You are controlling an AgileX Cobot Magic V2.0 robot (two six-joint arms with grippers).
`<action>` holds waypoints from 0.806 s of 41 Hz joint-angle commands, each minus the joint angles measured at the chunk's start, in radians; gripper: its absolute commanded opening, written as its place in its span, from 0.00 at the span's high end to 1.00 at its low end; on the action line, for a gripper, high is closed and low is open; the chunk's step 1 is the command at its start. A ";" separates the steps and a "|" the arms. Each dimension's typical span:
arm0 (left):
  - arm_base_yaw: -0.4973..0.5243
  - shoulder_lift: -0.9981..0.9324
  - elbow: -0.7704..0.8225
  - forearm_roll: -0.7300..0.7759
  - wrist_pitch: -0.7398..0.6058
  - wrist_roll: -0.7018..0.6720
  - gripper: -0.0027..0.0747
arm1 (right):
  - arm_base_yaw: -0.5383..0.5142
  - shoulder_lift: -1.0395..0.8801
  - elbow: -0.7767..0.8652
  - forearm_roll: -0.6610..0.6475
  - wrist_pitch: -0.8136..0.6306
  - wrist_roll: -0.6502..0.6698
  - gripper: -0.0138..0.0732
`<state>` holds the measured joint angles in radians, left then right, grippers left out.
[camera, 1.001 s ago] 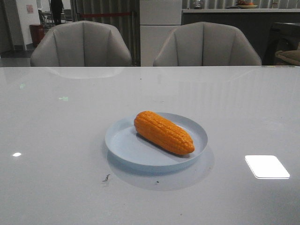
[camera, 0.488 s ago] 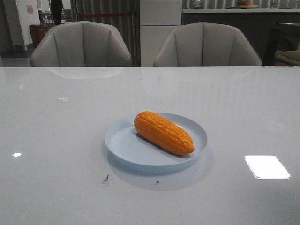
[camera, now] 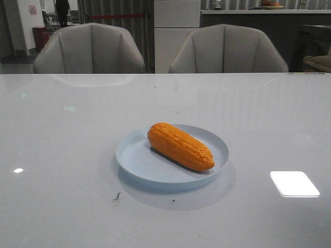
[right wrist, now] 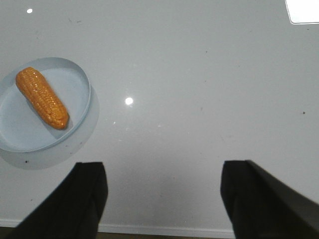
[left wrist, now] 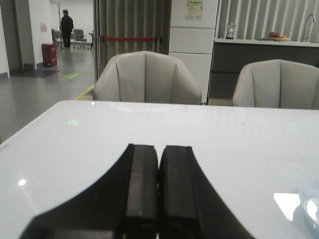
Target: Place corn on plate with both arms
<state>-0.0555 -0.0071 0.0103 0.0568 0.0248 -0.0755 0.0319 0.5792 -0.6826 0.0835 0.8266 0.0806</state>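
Resting on the plate (camera: 135,157), the corn (camera: 180,146) lies diagonally, blunt end toward the far left rim, tapered tip toward the near right rim. Plate sits near the middle of the white tabletop (camera: 62,155). Left claw (left wrist: 158,191): fingers pressed together, nothing between them, over bare tabletop with the plate's edge just in view. Right claw (right wrist: 163,199): fingers spread wide, empty, well apart from plate and corn. Two grey chairs (camera: 90,49) behind the tabletop.

Two grey armchairs (camera: 90,49) (dim room behind)
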 commanded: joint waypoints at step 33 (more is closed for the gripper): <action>0.003 0.000 0.038 -0.033 -0.047 -0.008 0.84 | -0.005 0.001 -0.024 0.001 -0.083 -0.001 0.17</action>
<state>-0.0555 -0.0071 0.0103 0.0328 0.0558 -0.0755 0.0319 0.5792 -0.6826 0.0835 0.8266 0.0806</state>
